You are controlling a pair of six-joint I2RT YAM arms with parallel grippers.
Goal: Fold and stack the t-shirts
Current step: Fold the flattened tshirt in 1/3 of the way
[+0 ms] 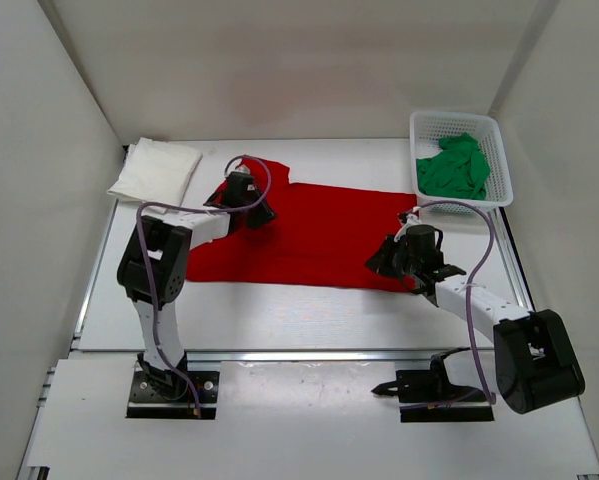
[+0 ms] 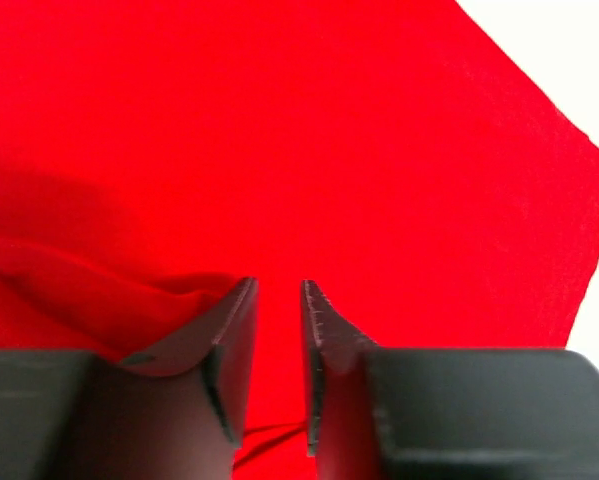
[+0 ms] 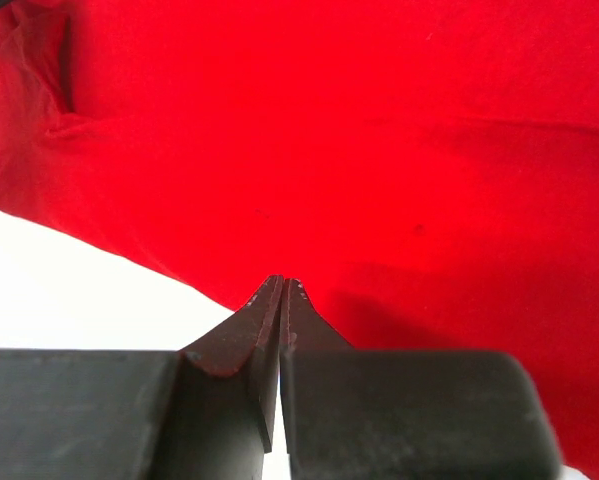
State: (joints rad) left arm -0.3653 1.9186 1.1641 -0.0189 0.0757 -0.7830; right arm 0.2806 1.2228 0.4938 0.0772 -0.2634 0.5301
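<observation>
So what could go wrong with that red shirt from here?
Two things, I'd guess. The left hand has its fingers slightly apart over the red shirt, beside a raised wrinkle; closing there might bunch the cloth and skew the fold. The right hand is shut right at the shirt's edge; whether it holds cloth is unclear, so a pull could slip off.

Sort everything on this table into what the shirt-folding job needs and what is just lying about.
For the job:
red shirt, spread out
white shirt, folded
green shirt, bunched up

Lying about:
basket, holding the green shirt
</observation>
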